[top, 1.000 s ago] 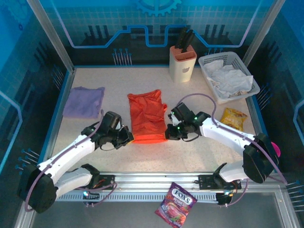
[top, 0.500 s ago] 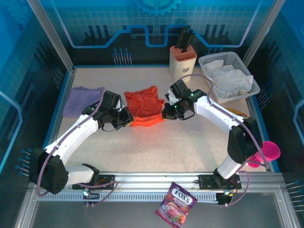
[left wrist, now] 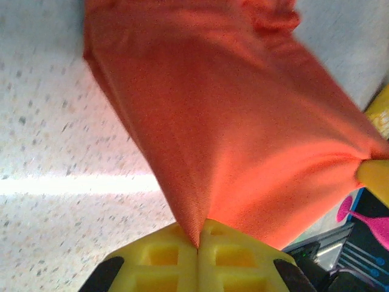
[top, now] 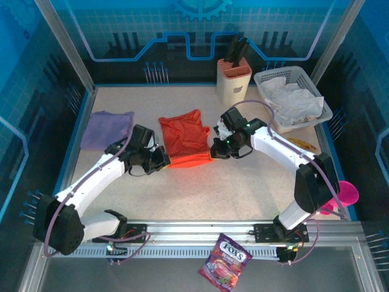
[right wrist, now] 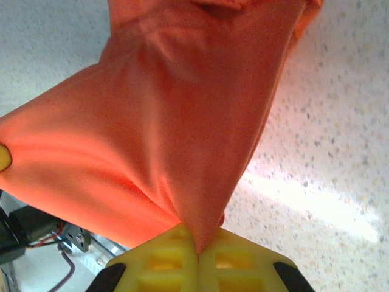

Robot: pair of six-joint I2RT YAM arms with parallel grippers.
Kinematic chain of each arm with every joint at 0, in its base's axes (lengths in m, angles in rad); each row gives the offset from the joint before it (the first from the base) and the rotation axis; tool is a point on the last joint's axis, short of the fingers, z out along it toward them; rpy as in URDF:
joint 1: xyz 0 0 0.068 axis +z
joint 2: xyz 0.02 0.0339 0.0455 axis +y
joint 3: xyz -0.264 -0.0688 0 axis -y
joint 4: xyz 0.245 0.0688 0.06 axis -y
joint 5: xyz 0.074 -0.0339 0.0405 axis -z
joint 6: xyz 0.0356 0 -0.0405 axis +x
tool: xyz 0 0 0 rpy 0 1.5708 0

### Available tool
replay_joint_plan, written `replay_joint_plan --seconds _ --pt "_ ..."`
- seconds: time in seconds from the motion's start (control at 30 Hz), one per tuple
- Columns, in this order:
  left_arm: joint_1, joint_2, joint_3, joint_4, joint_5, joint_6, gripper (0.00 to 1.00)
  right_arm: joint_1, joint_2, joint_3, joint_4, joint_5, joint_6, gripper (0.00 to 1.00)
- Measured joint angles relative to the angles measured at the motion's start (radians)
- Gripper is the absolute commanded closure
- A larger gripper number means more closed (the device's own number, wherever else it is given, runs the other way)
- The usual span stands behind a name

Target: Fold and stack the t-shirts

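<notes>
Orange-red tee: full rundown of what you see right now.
The orange-red t-shirt is soft, finely knit cloth, plain on the side showing. It lies as a compact, rumpled rectangle in the middle of the table, its far end wrinkled. Its near edge is stretched taut between the two arms: the left jaws pinch the near-left corner, the right jaws the near-right corner, both shut on cloth. It lies apart from the lavender shirt.

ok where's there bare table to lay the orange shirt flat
Widest bare table lies between the orange t-shirt and the front rail. A smaller strip runs behind it, lavender t-shirt to knife block. Back right is crowded: basket, snack packet.
</notes>
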Motion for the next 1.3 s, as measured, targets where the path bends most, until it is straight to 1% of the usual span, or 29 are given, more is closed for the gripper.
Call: replay_joint_plan --seconds 0.1,0.2,0.37,0.43,0.5,0.6,0.7,0.77,0.9,0.97,1.13,1.3 --pt "-0.027 -0.09 -0.102 0.018 0.008 -0.028 1.0 0.03 -0.052 -0.073 0.008 0.003 0.009 1.0" --pt "-0.076 -0.189 -0.184 0.026 0.01 -0.072 1.0 0.075 -0.111 -0.165 0.023 0.011 0.032 1.0" --pt "-0.19 -0.342 -0.277 0.025 0.002 -0.168 1.0 0.161 -0.24 -0.313 0.029 0.033 0.112 1.0" --pt "-0.227 -0.378 -0.284 0.011 -0.005 -0.2 1.0 0.187 -0.279 -0.325 0.012 0.04 0.142 1.0" --pt "-0.241 -0.396 -0.27 -0.013 -0.017 -0.213 1.0 0.195 -0.303 -0.319 -0.004 0.049 0.161 1.0" --pt "-0.237 -0.36 -0.176 -0.085 -0.049 -0.214 1.0 0.193 -0.298 -0.257 -0.044 0.064 0.173 1.0" --pt "-0.191 -0.271 -0.043 -0.119 -0.065 -0.188 1.0 0.16 -0.239 -0.142 -0.08 0.063 0.156 1.0" --pt "-0.125 -0.203 0.023 -0.116 -0.058 -0.157 1.0 0.124 -0.164 -0.042 -0.097 0.059 0.128 1.0" --pt "0.037 -0.066 0.084 -0.099 -0.019 -0.09 1.0 0.062 0.031 0.161 -0.119 0.032 0.049 1.0" --pt "0.089 0.009 0.115 -0.09 0.0 -0.06 1.0 0.034 0.135 0.245 -0.117 0.013 0.013 1.0" --pt "0.147 0.179 0.214 -0.038 0.05 0.006 1.0 -0.031 0.337 0.39 -0.146 -0.015 -0.047 1.0" --pt "0.179 0.289 0.286 0.013 0.086 0.043 1.0 -0.057 0.424 0.526 -0.209 -0.028 -0.074 0.99"
